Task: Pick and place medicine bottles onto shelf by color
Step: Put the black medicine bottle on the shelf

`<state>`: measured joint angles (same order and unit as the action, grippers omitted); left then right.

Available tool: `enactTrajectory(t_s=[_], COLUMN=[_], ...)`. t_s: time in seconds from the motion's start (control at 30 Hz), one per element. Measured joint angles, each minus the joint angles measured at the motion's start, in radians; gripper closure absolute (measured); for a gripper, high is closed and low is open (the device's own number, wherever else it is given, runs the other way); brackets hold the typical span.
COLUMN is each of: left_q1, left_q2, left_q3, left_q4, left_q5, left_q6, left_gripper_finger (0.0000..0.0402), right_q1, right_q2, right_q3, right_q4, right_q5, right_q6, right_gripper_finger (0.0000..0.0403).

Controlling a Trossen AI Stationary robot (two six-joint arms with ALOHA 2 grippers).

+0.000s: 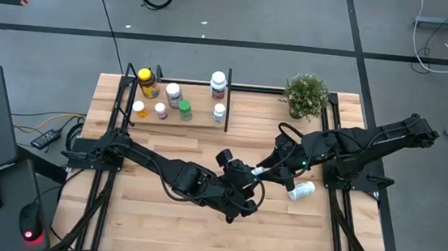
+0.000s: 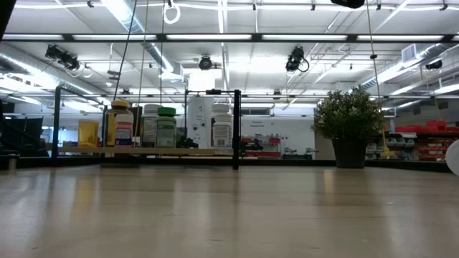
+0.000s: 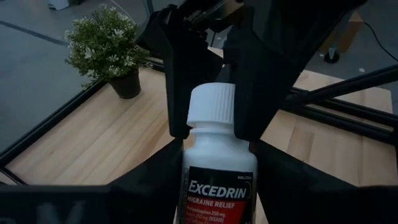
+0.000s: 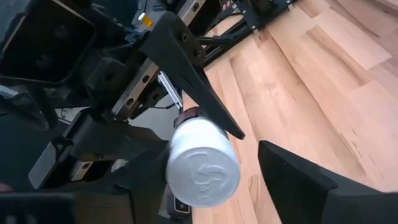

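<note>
My left gripper (image 1: 250, 177) is above the table's middle, shut on a white Excedrin bottle (image 3: 217, 168) with a red and black label. The bottle's white cap (image 3: 212, 104) points at my right gripper (image 1: 269, 168). That gripper is open, one finger on each side of the cap (image 4: 203, 165); its own wrist view shows a gap on one side. Another white bottle (image 1: 301, 191) lies on its side on the table right of both grippers. Several bottles stand on the shelf (image 1: 196, 121) at the far left, among them an amber yellow-capped one (image 1: 146, 81) and a green one (image 1: 185, 108). My left gripper pinches the Excedrin bottle's body (image 3: 186, 180) between its two fingers, at the labelled part below the shoulder. The fingers lie along the bottle, and the cap sticks out past them toward the table's right. The bottle is lifted clear of the table.
A small potted plant (image 1: 305, 94) stands at the far right, beside the shelf's right end. Upright black posts (image 2: 237, 129) frame the shelf. Bare planks lie along the near half of the table (image 1: 158, 225).
</note>
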<state>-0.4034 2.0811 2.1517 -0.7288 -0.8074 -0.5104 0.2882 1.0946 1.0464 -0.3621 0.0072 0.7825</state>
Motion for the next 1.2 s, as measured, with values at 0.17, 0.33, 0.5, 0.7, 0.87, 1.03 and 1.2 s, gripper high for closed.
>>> enactTrajectory(t_s=[0.17,0.33,0.5,0.7,0.87,1.03,1.2], left_q1=[0.000,0.002,0.006,0.008,0.007,0.018,0.083], left_q2=[0.000,0.000,0.000,-0.019,-0.030,-0.025,-0.020], left_q3=[0.000,0.000,0.000,0.000,0.000,-0.001,-0.001], left_q4=[-0.001,-0.002,-0.017,-0.244,-0.487,-0.374,-0.265], left_q5=[0.000,-0.001,0.000,0.154,0.196,0.315,0.610], left_q6=[0.000,0.002,-0.001,0.070,0.105,0.338,0.525], left_gripper_finger=[0.0229,0.0230,0.0197,0.0163,0.0159,0.0170,0.0182], right_q1=[0.000,0.000,0.000,-0.005,-0.005,-0.005,0.000], right_q2=[0.000,0.000,0.000,0.000,-0.002,-0.008,-0.063], right_q3=[0.000,0.001,0.001,0.001,0.001,0.001,0.001], right_q4=[0.001,0.003,-0.005,-0.005,-0.047,-0.157,-0.297], right_q5=[-0.008,-0.009,0.015,0.043,0.079,0.096,0.074], right_q6=[-0.024,-0.051,-0.082,-0.090,-0.077,-0.014,0.058], right_gripper_finger=[0.0194,0.0244,0.0245,0.0245,0.0245,0.0243,0.0240])
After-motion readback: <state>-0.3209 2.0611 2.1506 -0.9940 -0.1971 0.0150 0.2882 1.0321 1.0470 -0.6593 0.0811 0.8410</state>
